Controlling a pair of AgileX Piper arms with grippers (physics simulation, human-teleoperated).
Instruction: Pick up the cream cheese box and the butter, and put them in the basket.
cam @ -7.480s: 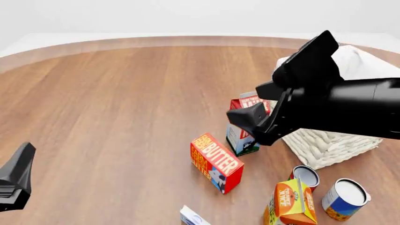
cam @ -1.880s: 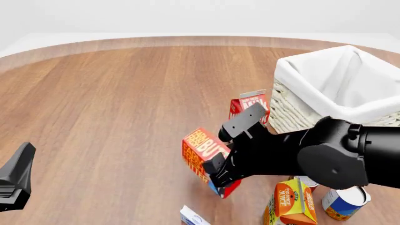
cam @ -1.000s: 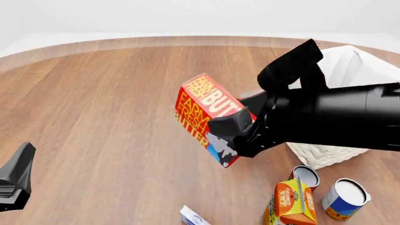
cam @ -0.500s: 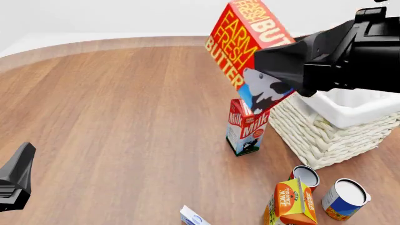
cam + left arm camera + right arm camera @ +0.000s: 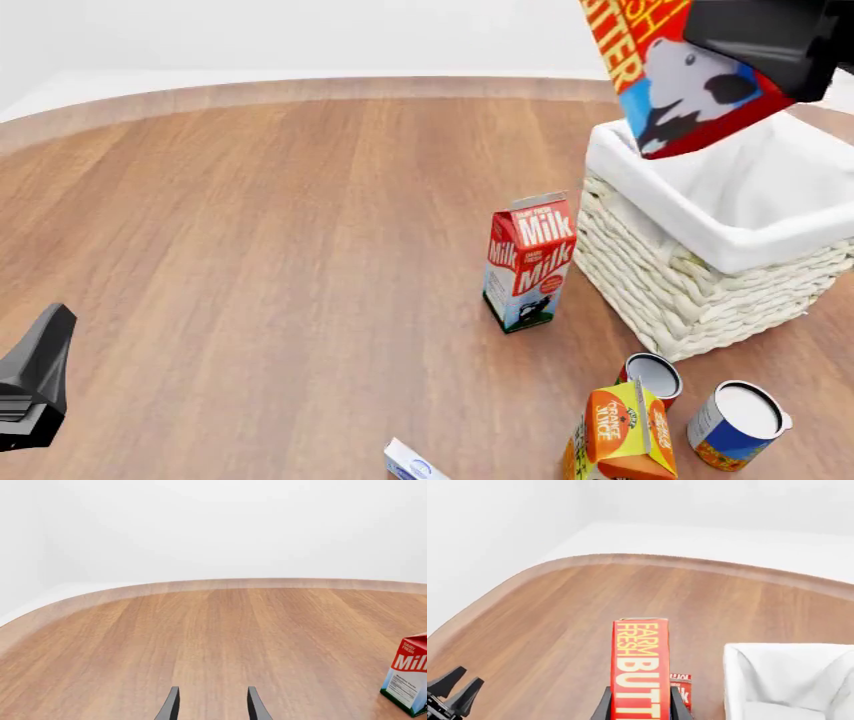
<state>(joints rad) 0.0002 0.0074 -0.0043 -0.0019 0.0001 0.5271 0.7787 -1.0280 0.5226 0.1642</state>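
Observation:
My right gripper (image 5: 750, 38) is shut on the red butter box (image 5: 671, 82) and holds it high, tilted, above the near-left rim of the wicker basket (image 5: 681, 290). In the right wrist view the butter (image 5: 639, 670) sits between the fingers (image 5: 602, 707), with the basket's white lining (image 5: 787, 680) beside it. The cream cheese box (image 5: 414, 466) lies on the table at the front edge, only partly in view. My left gripper (image 5: 35, 385) is low at the far left; in its wrist view (image 5: 212, 707) it is open and empty.
A red-and-white milk carton (image 5: 530, 262) stands just left of the basket; it also shows in the left wrist view (image 5: 408, 680). An orange juice carton (image 5: 621, 432) and two cans (image 5: 651, 375) (image 5: 738, 422) stand in front of the basket.
My right gripper has lifted the butter off the table, up and to the right, to above the basket's rim. The left arm has not moved.

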